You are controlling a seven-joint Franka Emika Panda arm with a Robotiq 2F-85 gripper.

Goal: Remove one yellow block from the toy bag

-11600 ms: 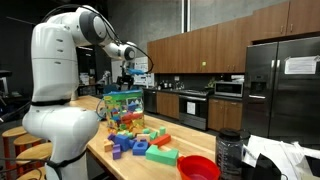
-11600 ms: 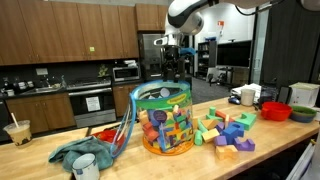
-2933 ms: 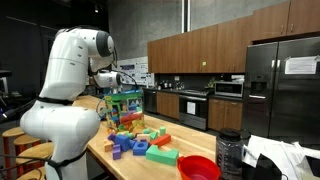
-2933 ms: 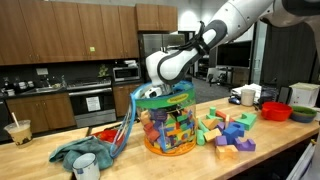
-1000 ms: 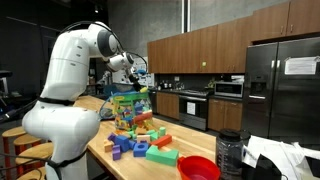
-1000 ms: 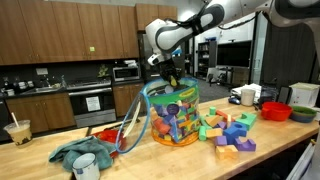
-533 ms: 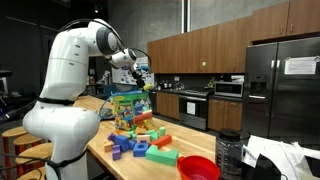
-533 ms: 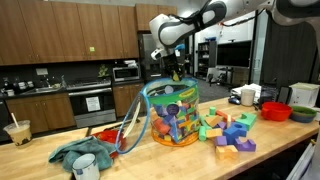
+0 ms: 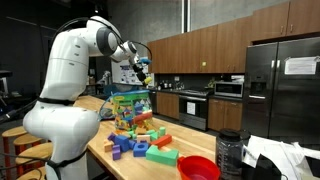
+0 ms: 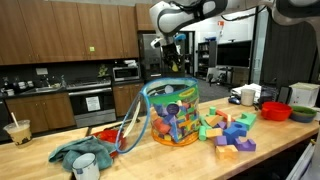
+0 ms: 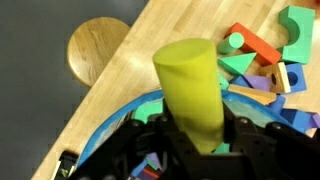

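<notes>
My gripper (image 11: pixel 197 130) is shut on a yellow block (image 11: pixel 192 85), which stands up long and rounded between the jaws in the wrist view. In both exterior views the gripper (image 9: pixel 142 68) (image 10: pixel 169 52) hangs in the air well above the toy bag (image 9: pixel 127 108) (image 10: pixel 172 115), apart from it. The bag is clear plastic with a green-and-blue top band and stands upright on the wooden counter, full of colourful blocks. Its blue rim (image 11: pixel 105 128) shows directly under the gripper in the wrist view.
Loose coloured blocks (image 9: pixel 140 145) (image 10: pixel 228 130) lie on the counter beside the bag. A red bowl (image 9: pixel 198 167) (image 10: pixel 275 110) stands beyond them. A crumpled cloth (image 10: pixel 85 150) and a tin (image 10: pixel 85 167) lie on the bag's other side. A round stool (image 11: pixel 95 50) stands off the counter edge.
Over the last second the gripper has moved mostly sideways and a little up, carrying the yellow block with it. The bag has stayed in place.
</notes>
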